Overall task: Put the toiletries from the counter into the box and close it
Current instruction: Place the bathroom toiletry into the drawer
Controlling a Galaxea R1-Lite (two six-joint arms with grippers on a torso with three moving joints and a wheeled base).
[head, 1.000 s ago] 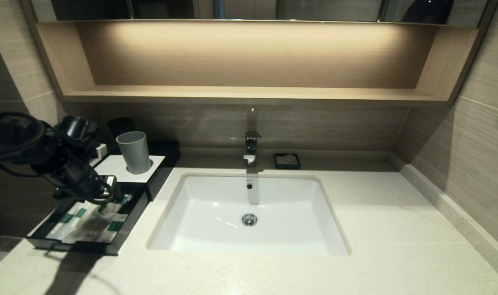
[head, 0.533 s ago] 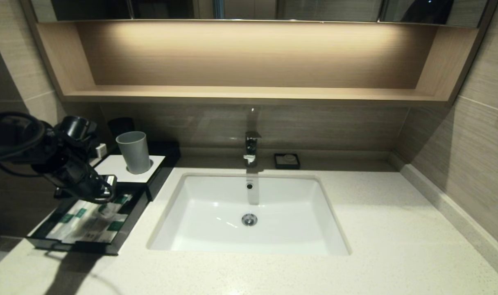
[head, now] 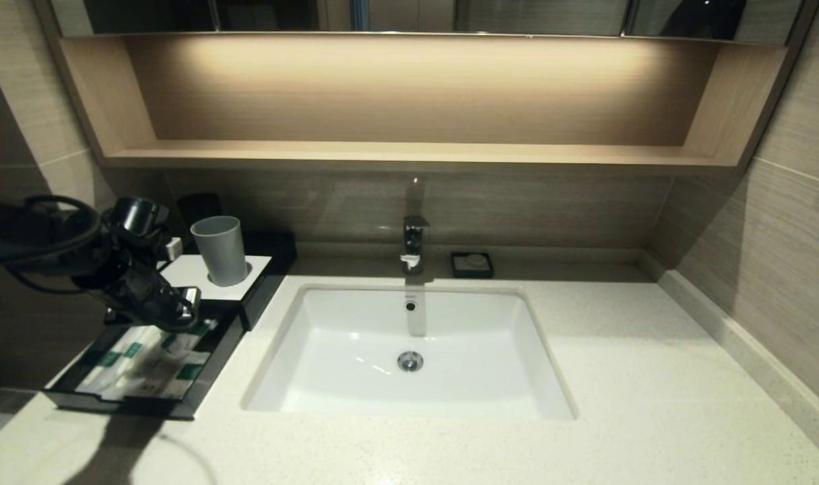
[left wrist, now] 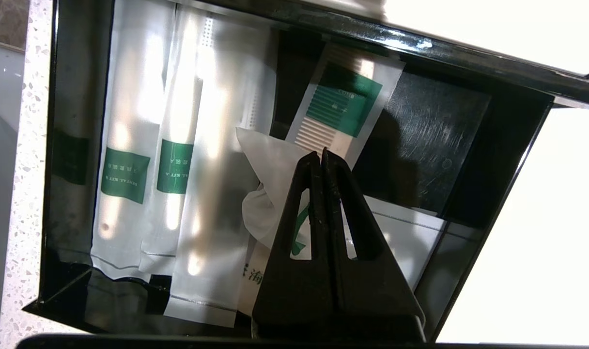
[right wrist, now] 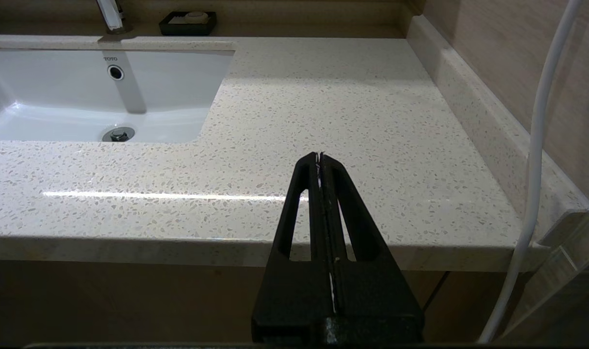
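Head view: the left gripper (head: 180,311) hangs over the back of the pulled-out drawer (head: 211,367) of the black box (head: 265,283), at the left end of the counter (head: 618,377). The toiletries (head: 147,360) lie inside the drawer. A grey cup (head: 221,250) stands on the box's white top. The sink (head: 409,350) sits mid-counter, with a tap (head: 413,244) and a soap dish (head: 472,264) behind it, under a wooden shelf (head: 409,155).

Left wrist view: the left gripper (left wrist: 322,154) has its fingers pressed together, tips above the drawer with nothing between them. Below lie two sticks (left wrist: 125,174) (left wrist: 176,167) with green labels, side by side, and a sachet (left wrist: 344,99) with a green square, tilted near the tips.

Right wrist view: the right gripper (right wrist: 319,156) is parked off the counter's front edge, fingers together, empty.
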